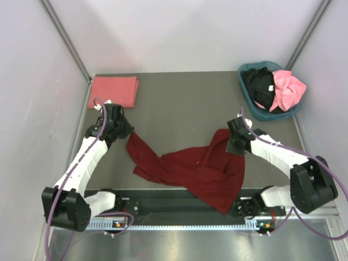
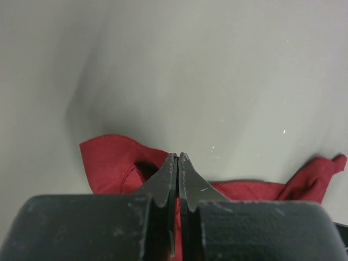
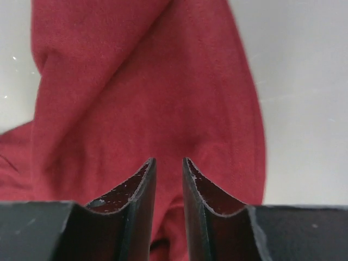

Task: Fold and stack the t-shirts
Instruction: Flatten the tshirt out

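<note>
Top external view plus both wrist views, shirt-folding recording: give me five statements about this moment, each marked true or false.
1. The dark maroon t-shirt lies unfolded and rumpled on the table between the two arms. True.
2. The salmon-pink t-shirt sits in the basket. False: it lies folded at the table's far left corner.
3. The basket holds a black t-shirt and a bright pink t-shirt. True.
4. The left end effector is wide open. False: its jaws are shut, at the maroon cloth's left end.
5. The right end effector has its jaws apart over maroon cloth. True.
</note>
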Controlling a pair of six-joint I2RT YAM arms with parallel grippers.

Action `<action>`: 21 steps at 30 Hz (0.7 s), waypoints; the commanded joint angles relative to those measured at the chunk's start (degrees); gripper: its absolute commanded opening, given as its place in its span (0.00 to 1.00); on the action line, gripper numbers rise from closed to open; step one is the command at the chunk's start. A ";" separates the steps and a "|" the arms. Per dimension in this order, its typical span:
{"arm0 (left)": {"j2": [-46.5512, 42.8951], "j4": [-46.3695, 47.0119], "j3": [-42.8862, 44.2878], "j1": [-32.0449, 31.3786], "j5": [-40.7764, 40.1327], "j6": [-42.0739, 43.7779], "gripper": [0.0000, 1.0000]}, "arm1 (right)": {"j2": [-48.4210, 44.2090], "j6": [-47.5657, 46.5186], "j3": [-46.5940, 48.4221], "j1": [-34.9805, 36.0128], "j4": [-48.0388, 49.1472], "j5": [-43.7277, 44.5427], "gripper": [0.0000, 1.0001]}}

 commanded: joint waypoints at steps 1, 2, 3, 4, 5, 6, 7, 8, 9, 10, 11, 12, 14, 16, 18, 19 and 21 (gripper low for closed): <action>0.66 3.08 1.26 0.24 -0.57 2.74 0.00 | 1.01 2.40 -0.77 0.78 11.62 -1.75 0.26; 0.67 3.17 1.44 0.24 -0.93 2.83 0.00 | 3.46 2.75 -0.86 0.78 14.51 -2.10 0.26; 0.75 3.26 1.70 0.24 -1.28 2.92 0.00 | 5.05 2.84 -0.60 0.78 15.58 -2.19 0.26; 0.84 3.61 1.70 0.24 -2.41 2.83 0.00 | 6.63 2.76 -0.16 0.87 16.72 -2.10 0.25; 1.02 4.04 1.70 0.24 -2.94 2.66 0.00 | 9.78 2.41 0.71 0.87 17.78 -1.67 0.25; 1.45 4.14 1.88 0.33 -3.47 2.57 0.00 | 11.29 1.88 1.07 0.95 20.49 -1.49 0.25; 2.24 4.05 1.96 0.42 -4.26 2.05 0.00 | 12.78 1.27 1.60 0.87 21.91 -1.57 0.25; 2.68 4.22 2.05 0.51 -4.44 1.87 0.00 | 15.76 -0.22 3.25 0.78 23.05 -1.57 0.25; 3.12 4.49 2.05 0.86 -4.44 1.69 0.00 | 17.53 -1.19 4.58 0.95 25.24 -1.49 0.25; 3.91 4.92 2.05 1.12 -4.18 1.60 0.00 | 19.37 -2.33 6.24 0.87 25.61 -1.57 0.26; 4.35 5.80 1.97 1.30 -4.18 1.52 0.00 | 23.48 -4.51 10.78 0.78 25.87 -1.31 0.25; 4.88 6.15 1.97 1.65 -4.18 1.34 0.00 | 25.78 -5.67 13.44 0.78 25.87 -1.22 0.25; 5.85 6.86 2.23 1.91 -4.79 1.16 0.00 | 32.44 -8.56 22.89 0.52 24.21 -1.66 0.25; 6.64 7.56 2.40 2.35 -5.50 0.99 0.00 | 36.77 -10.42 29.69 0.16 21.85 -2.54 0.25; 6.99 7.91 2.40 2.79 -6.20 0.99 0.00 | 41.53 -13.05 38.66 -0.01 20.08 -3.15 0.25; 7.25 7.92 2.40 2.88 -6.20 0.99 0.00 | 42.76 -13.85 41.30 -0.10 19.20 -3.33 0.27; 7.43 7.92 2.58 3.32 -5.42 0.99 0.00 | 44.52 -15.26 47.81 -0.28 15.08 -3.77 0.28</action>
